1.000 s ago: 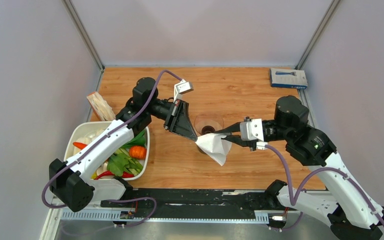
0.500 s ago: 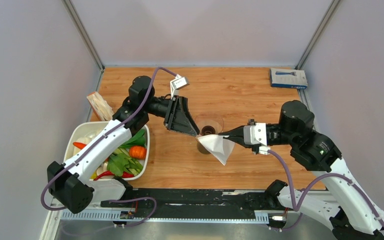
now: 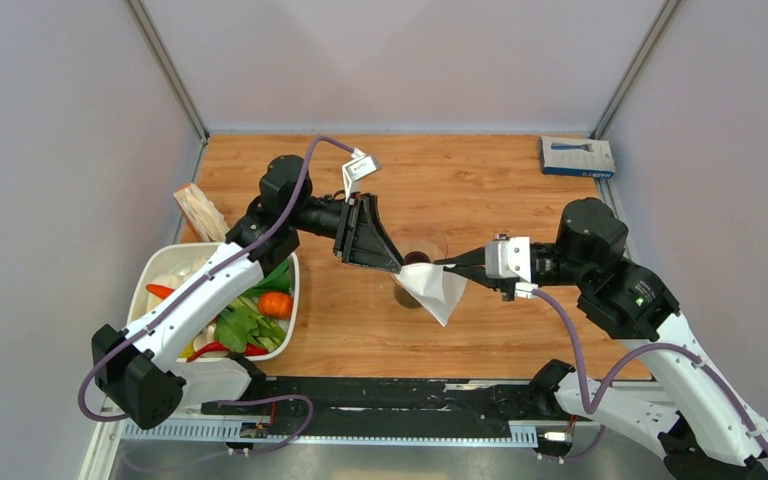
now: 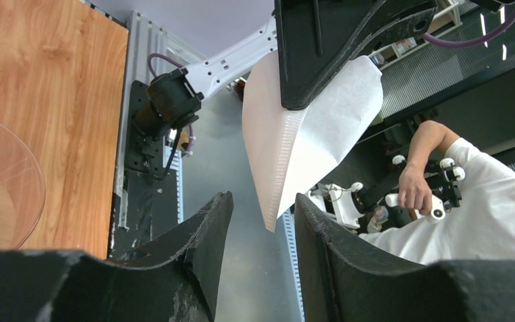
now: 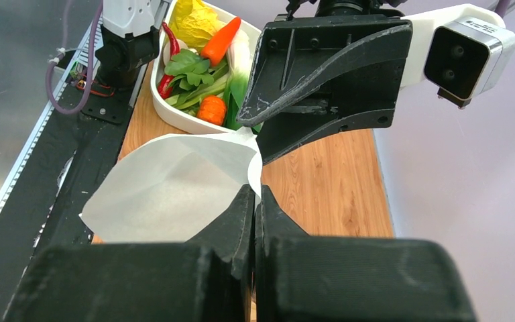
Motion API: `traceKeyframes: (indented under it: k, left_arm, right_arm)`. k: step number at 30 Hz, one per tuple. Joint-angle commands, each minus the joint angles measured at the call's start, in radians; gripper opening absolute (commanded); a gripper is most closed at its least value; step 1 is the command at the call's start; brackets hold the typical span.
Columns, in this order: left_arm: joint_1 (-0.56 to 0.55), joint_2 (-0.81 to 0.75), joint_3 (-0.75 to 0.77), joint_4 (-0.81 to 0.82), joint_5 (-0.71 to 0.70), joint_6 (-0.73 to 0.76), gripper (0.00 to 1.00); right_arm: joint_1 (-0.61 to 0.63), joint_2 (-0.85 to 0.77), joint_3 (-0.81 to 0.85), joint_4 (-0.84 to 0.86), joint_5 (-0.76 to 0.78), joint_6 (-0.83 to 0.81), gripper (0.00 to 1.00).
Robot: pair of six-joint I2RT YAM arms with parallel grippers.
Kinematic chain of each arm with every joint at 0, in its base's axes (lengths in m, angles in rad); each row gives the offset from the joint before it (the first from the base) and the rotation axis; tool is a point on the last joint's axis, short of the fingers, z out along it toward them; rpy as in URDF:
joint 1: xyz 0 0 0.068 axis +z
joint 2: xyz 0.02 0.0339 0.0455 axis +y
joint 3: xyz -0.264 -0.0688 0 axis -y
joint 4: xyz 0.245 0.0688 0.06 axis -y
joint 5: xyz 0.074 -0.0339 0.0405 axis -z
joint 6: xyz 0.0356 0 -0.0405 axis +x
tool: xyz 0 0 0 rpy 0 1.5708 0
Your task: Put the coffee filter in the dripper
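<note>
Noting for your check: right gripper point(image 3: 442, 266) is fully closed, its two black fingers point(image 5: 241, 215) pinched on one edge of the thin white paper coffee filter point(image 3: 436, 290). The filter hangs in the air from that grip, partly spread into a cone, its open side facing the right arm.

Left gripper point(image 3: 397, 267) stands open. In the left wrist view you see its fingers point(image 4: 208, 228) apart, with the filter's pointed corner in line with the gap between them; no contact shows there.

The clear funnel-shaped glass dripper point(image 3: 422, 241) sits near the middle of the wooden table point(image 3: 490, 195), just behind the filter. From above the two overlap, and you cannot tell whether paper touches glass. The filter is not seated in the dripper.

A white oval bowl of vegetables point(image 3: 152, 274) lies beside the left arm. A small blue box point(image 3: 577, 157) is at the far right corner.
</note>
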Motion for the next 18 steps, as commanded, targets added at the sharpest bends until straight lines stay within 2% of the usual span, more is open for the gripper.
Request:
traceKeyframes:
  k: [1, 5, 7, 8, 9, 11, 12, 16, 18]
  left_arm:
    - [-0.009, -0.025, 0.018, 0.007, -0.001, 0.031, 0.46]
    - [-0.013, -0.026, 0.012, 0.01, 0.007, 0.031, 0.34]
    - [-0.013, -0.026, 0.011, 0.011, 0.008, 0.031, 0.2]
    - [-0.013, -0.026, 0.011, 0.012, 0.009, 0.03, 0.07]
    - [-0.012, -0.026, 0.01, 0.014, 0.009, 0.024, 0.02]
    - [-0.011, -0.021, 0.006, 0.037, 0.02, -0.002, 0.0]
    - [-0.011, -0.019, -0.002, 0.05, 0.025, -0.016, 0.0]
    - [-0.011, -0.015, -0.016, 0.11, 0.048, -0.088, 0.0]
    - [-0.012, -0.009, -0.033, 0.187, 0.067, -0.146, 0.0]
  right_arm:
    - [0.006, 0.0, 0.003, 0.05, -0.003, 0.025, 0.0]
    - [0.006, 0.002, 0.005, 0.049, -0.002, 0.027, 0.0]
    - [0.006, 0.001, 0.006, 0.048, -0.007, 0.027, 0.02]
    - [0.006, 0.0, 0.006, 0.049, -0.007, 0.027, 0.08]
    - [0.006, -0.002, 0.005, 0.049, -0.004, 0.027, 0.2]
    - [0.006, -0.015, 0.001, 0.043, 0.011, 0.021, 0.43]
    - [0.006, -0.024, -0.005, 0.036, 0.025, 0.008, 0.49]
    - [0.006, -0.057, -0.026, 0.011, 0.067, -0.043, 0.6]
    - [0.006, -0.061, -0.033, 0.011, 0.053, -0.069, 0.62]
